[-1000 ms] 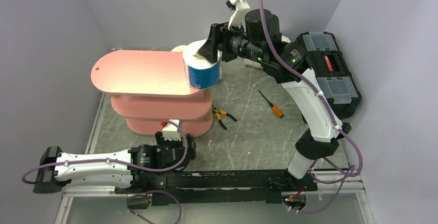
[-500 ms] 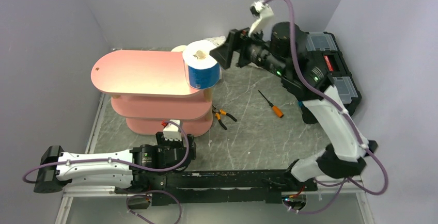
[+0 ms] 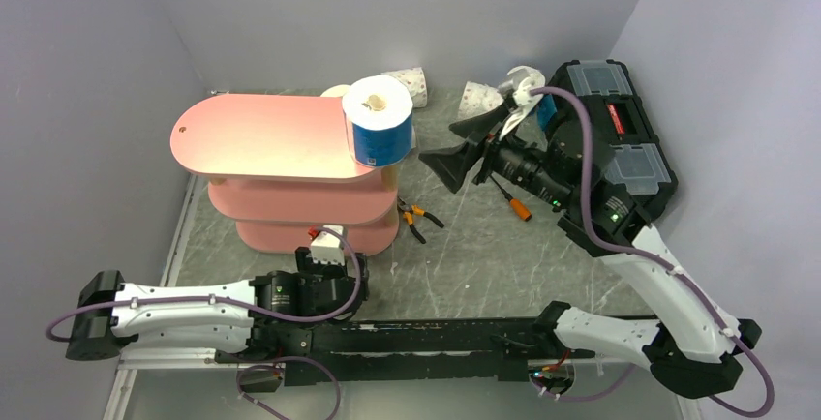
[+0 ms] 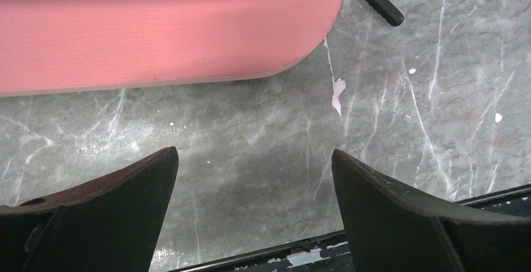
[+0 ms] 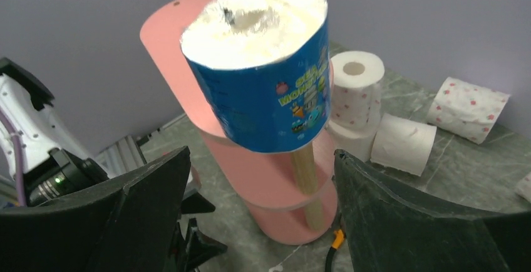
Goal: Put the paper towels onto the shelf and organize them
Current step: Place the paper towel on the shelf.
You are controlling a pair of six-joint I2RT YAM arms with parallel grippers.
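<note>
The right hand (image 3: 440, 144) hangs wide open and empty over the worktop (image 3: 484, 246), just to the right of the blue roll (image 5: 263, 90). That roll stands upright on the right end of the shelf (image 3: 261, 135), on the top board, its side overhanging the rim. The left hand (image 4: 253, 156) is open and empty too, low over the worktop just beside the bottom board.

The step in hand looks like going back to the blue roll to push it further onto the board. To do it well, push against its side, keep it upright, and bring it further left — fully on the board.

Count: one shelf, three boards. Rolls — one blue on top. Behind the shelf are a stack of two (image 5: 354, 96), a plain roll (image 5: 404, 143) lying, a speckled roll (image 3: 411, 84) and another (image 3: 477, 98). A blue patch behind the right arm may be a seventh, but it is too hidden to tell. There is one pliers (image 3: 419, 219), one screwdriver (image 3: 510, 197) and one toolbox (image 3: 629, 135).
</note>
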